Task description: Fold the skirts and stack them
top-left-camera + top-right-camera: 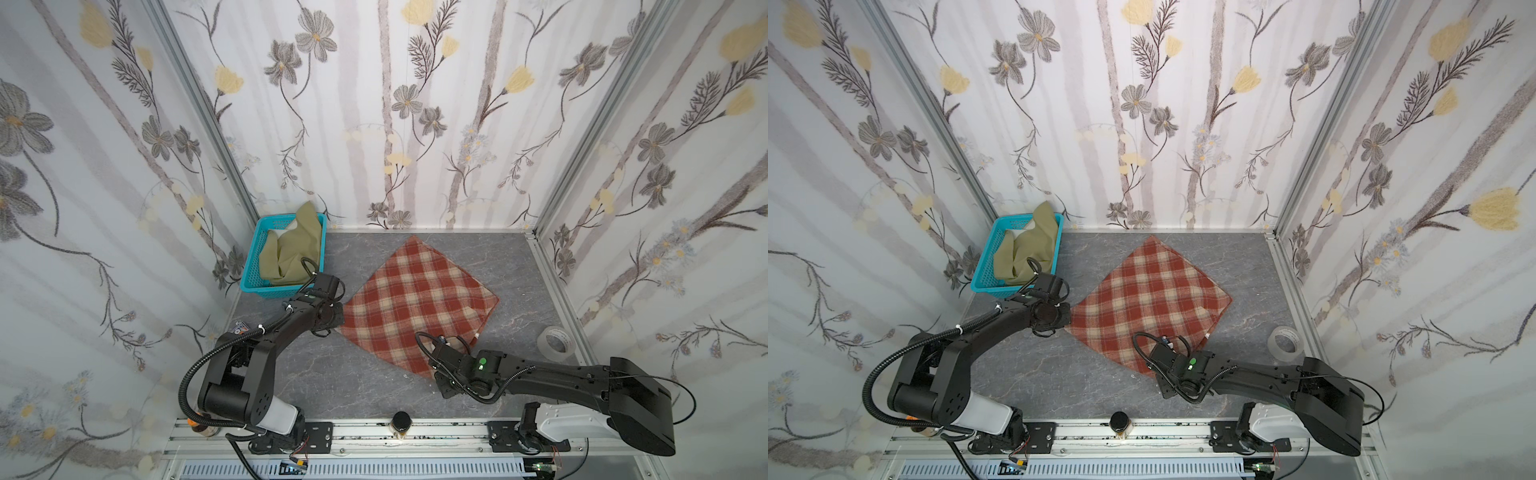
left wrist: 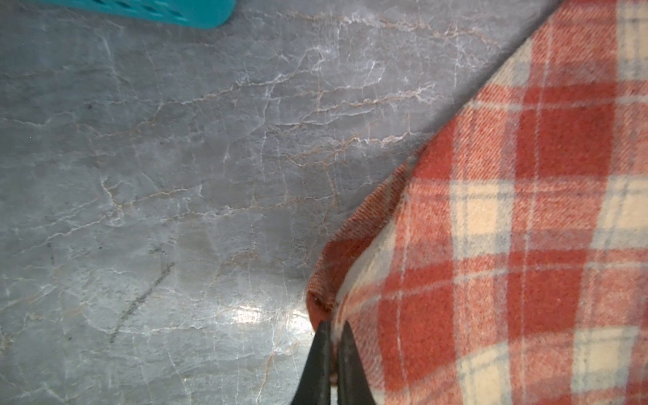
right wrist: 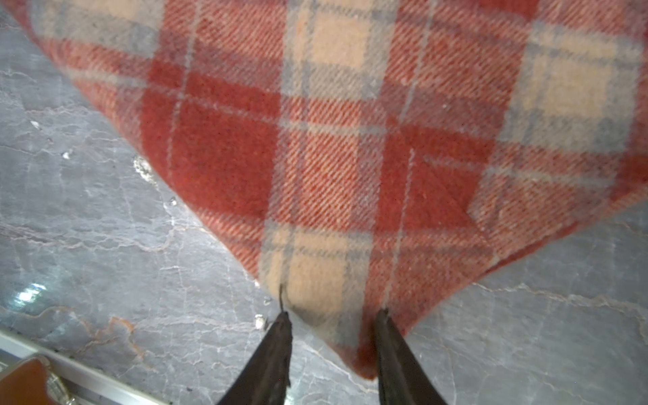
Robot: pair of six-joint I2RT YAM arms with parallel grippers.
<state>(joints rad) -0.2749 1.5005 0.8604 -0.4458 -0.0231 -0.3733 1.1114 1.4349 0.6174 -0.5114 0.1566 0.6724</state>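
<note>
The rust-red and cream plaid skirt (image 1: 415,299) (image 1: 1150,291) lies flat on the grey table like a diamond. My left gripper (image 1: 337,322) (image 1: 1068,320) (image 2: 333,326) is shut on its left corner, and the cloth (image 2: 526,210) is pinched between the fingertips. My right gripper (image 1: 436,376) (image 3: 333,315) stands open at the skirt's near corner. That corner of the cloth (image 3: 350,122) lies between the two spread fingers, unclamped. The olive-green skirt (image 1: 293,249) (image 1: 1027,249) sits crumpled in the turquoise basket (image 1: 266,291) (image 1: 988,286) at the back left.
A roll of clear tape (image 1: 555,338) (image 1: 1285,340) lies at the table's right edge. A dark-lidded jar (image 1: 401,422) (image 1: 1120,422) stands on the front rail. Papered walls close in the left, back and right sides. The basket's corner (image 2: 157,10) shows near the left gripper.
</note>
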